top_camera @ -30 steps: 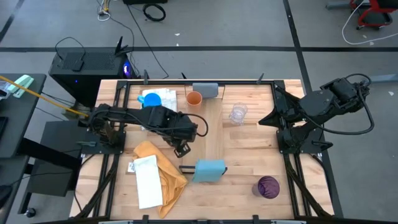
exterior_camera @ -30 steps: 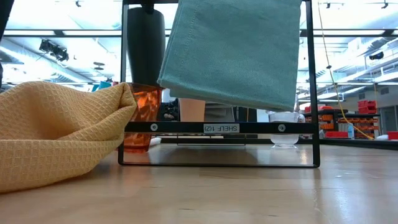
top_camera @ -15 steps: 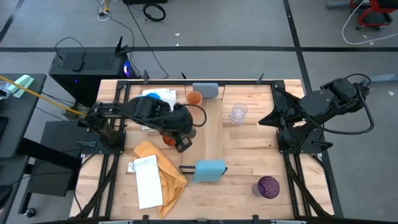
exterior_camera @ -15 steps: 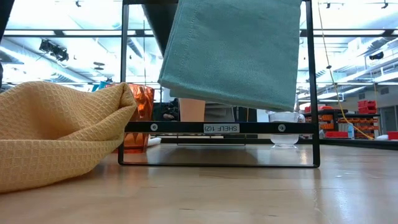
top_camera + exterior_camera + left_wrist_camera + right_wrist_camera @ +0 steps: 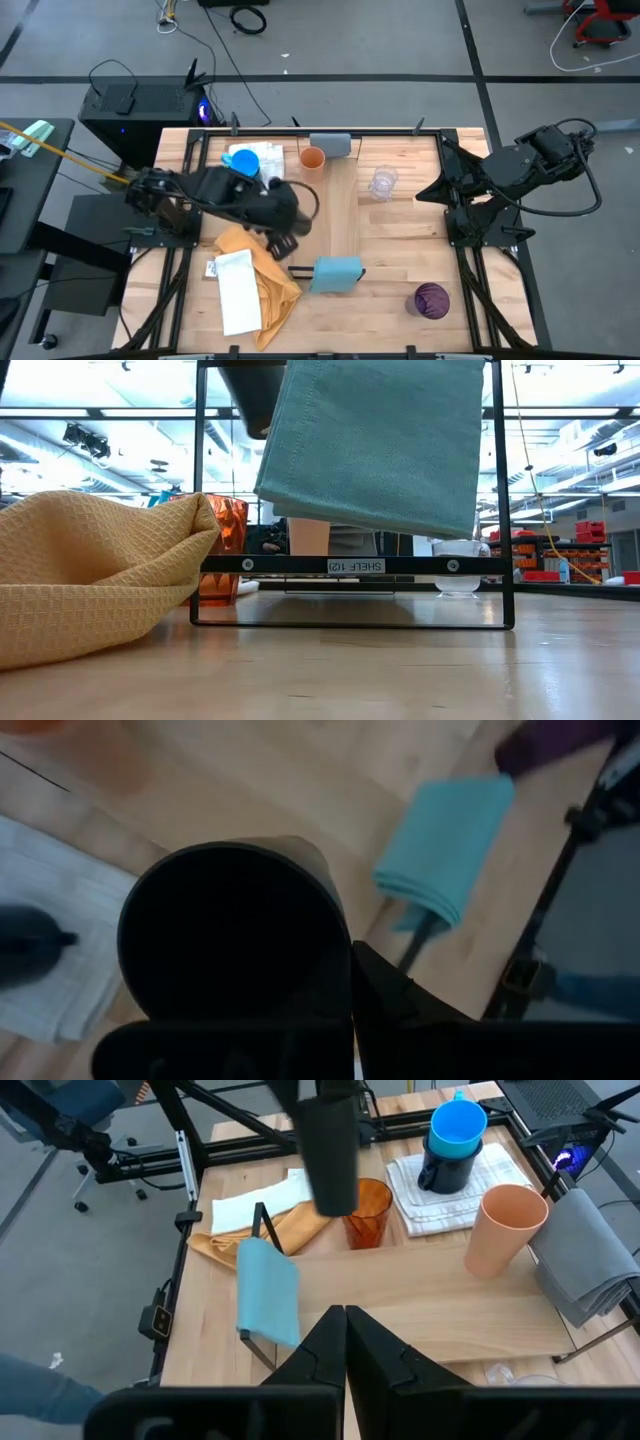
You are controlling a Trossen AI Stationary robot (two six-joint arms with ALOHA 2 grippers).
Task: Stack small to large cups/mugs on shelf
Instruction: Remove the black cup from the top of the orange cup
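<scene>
Pale wood: you have one shelf point(image 5: 343, 205), with a grey folded cloth at one end and a light blue folded cloth at the other. Two grippers:
- The left gripper point(image 5: 280, 225) is beside the shelf, fingers clamped on the one black cup point(image 5: 330, 1155), which is held off the table.
- The right gripper point(image 5: 345, 1315) is on the shelf's other side, closed and empty.

One orange cup point(image 5: 507, 1230) stands on the shelf by the grey cloth. One amber cup point(image 5: 367, 1212) stands just beside the shelf. One clear glass point(image 5: 383, 182) and one purple cup point(image 5: 432, 300) stand off the shelf.
</scene>
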